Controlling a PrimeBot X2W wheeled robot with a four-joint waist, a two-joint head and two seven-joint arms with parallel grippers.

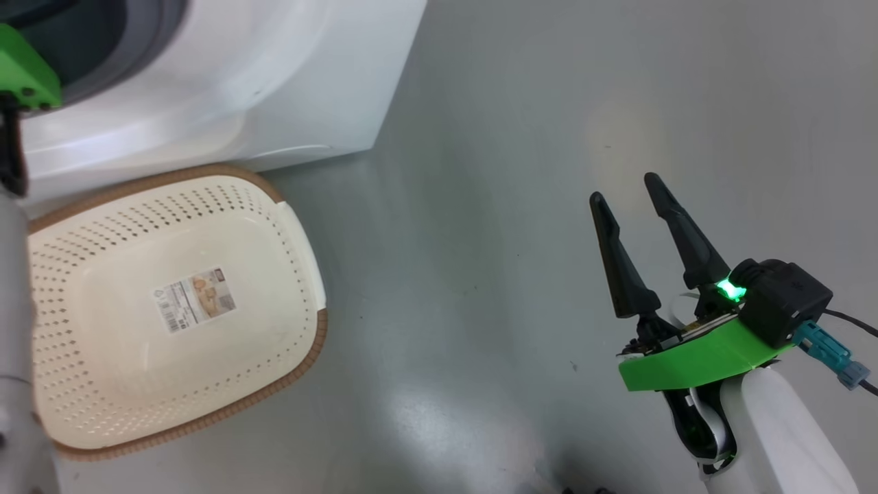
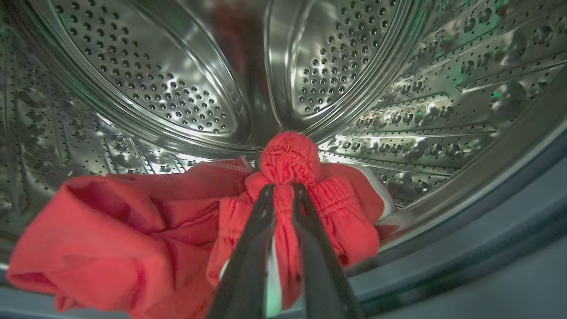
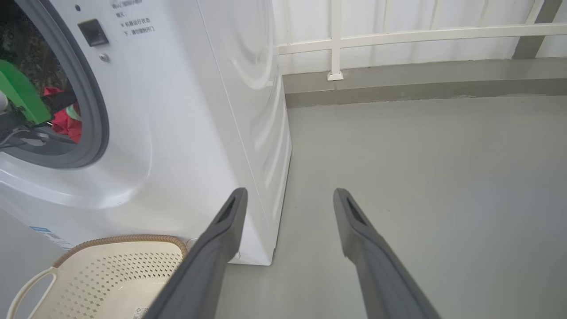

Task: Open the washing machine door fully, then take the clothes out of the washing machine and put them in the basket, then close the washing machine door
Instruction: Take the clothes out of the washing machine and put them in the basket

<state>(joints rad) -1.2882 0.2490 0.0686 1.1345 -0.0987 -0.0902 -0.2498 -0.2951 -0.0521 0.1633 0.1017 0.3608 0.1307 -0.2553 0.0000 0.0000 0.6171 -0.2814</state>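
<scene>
Clothes (image 2: 133, 230) being pinched by left gripper (image 2: 283, 188) inside drum (image 2: 155, 79) of washing machine (image 1: 274, 82). Gathered red fold being squeezed between nearly closed fingers (image 2: 252, 248).

Right gripper (image 1: 624, 187) being held spread wide, empty, over floor (image 1: 514, 206), well apart from basket (image 1: 302, 226).

Middle of bundle being hidden by fingers. Basket's left edge being cut off by forearm (image 1: 14, 309).

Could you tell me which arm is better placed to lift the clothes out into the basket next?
Left. The left end effector is inside the drum, fingers pinched on the red clothes. The right end effector hangs open over the floor, off to the side of the basket, holding nothing.
</scene>
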